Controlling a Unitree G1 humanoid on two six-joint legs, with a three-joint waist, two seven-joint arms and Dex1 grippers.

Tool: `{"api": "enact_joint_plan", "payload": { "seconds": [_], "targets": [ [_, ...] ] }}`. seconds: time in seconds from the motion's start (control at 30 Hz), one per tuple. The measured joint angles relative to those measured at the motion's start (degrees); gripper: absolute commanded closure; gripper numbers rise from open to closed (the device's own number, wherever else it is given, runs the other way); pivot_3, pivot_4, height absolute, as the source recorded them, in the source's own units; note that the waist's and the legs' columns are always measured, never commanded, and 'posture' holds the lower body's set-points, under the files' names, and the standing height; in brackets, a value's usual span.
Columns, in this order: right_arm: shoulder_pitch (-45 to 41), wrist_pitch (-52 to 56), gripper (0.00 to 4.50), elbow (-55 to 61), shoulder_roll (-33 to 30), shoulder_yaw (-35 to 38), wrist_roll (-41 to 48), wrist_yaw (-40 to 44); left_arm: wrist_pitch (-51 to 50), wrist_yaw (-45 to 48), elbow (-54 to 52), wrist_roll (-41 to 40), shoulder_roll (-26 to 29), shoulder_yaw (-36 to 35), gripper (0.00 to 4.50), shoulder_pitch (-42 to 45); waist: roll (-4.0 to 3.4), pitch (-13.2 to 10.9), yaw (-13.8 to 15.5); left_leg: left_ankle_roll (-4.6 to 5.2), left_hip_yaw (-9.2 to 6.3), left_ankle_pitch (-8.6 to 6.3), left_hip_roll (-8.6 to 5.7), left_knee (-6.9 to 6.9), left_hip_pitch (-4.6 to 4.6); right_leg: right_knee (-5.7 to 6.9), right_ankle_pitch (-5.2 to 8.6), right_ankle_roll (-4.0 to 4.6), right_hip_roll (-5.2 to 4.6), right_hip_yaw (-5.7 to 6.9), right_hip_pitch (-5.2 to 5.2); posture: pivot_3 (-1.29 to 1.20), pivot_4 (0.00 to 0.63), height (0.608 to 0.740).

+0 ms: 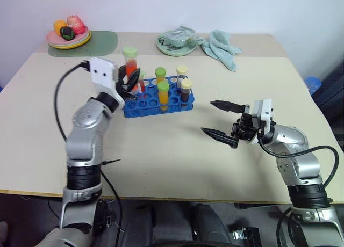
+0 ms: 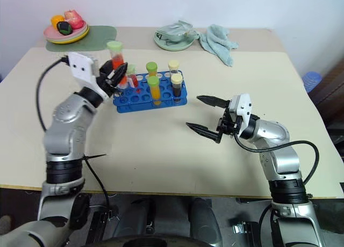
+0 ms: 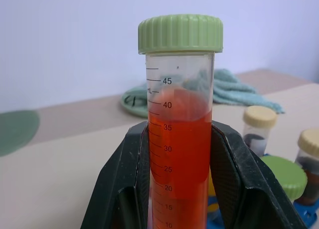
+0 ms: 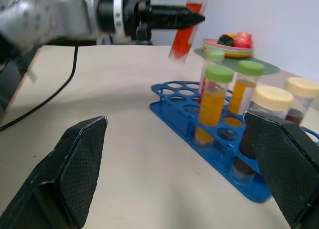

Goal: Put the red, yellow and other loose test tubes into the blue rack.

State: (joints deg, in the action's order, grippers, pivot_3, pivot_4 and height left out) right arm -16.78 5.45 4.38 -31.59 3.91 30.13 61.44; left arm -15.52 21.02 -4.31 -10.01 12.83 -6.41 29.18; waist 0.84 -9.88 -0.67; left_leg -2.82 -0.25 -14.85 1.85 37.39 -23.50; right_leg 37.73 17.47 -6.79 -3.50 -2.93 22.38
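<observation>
My left gripper (image 1: pixel 129 81) clamps a red tube (image 1: pixel 130 62) upright above the blue rack (image 1: pixel 157 99) of capped tubes, while my right gripper (image 1: pixel 222 120) hovers wide open.

Green-capped red tube (image 3: pixel 180 154), blue rack (image 1: pixel 156 103), black gripper fingers, perhaps teal cloth (image 1: pixel 221 47).

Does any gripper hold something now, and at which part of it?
The left gripper holds the red test tube around its body, below the green cap. The right gripper is open.

Beige table (image 1: pixel 177 150): blue rack (image 1: pixel 161 103), perhaps towel (image 1: pixel 221 47).
</observation>
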Motion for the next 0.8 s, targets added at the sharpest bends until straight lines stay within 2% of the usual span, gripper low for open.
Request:
{"api": "enact_joint_plan", "payload": {
  "seconds": [0.1,0.4,0.8],
  "targets": [
    [1.18,0.21,0.0,0.5,0.0,1.06,0.03,-1.43,6.18,-0.49,5.52,1.37,-2.04,1.76,2.87,-0.44,0.0,0.0,0.05,0.0,0.0,0.0,0.0,0.0,0.0,-0.01,0.0,0.0,0.0,0.0,-0.01,0.0,0.15,0.74],
    [4.41,0.41,0.0,3.53,-0.1,2.35,0.43,-3.31,18.45,-1.9,14.41,5.59,-2.31,4.75,2.87,-2.27,-0.01,0.0,0.04,0.0,-0.02,0.0,0.0,0.0,0.0,-0.02,0.0,0.0,0.02,0.01,-0.02,0.0,0.15,0.74],
    [5.41,0.5,0.0,4.58,-0.13,2.39,0.5,-4.35,27.38,-1.84,19.14,5.48,-2.74,4.75,2.87,-3.78,-0.11,0.11,-0.02,0.01,-0.01,0.0,0.0,-0.02,0.12,-0.03,0.0,0.0,0.03,0.01,-0.14,0.0,0.15,0.74]
  ]
}}
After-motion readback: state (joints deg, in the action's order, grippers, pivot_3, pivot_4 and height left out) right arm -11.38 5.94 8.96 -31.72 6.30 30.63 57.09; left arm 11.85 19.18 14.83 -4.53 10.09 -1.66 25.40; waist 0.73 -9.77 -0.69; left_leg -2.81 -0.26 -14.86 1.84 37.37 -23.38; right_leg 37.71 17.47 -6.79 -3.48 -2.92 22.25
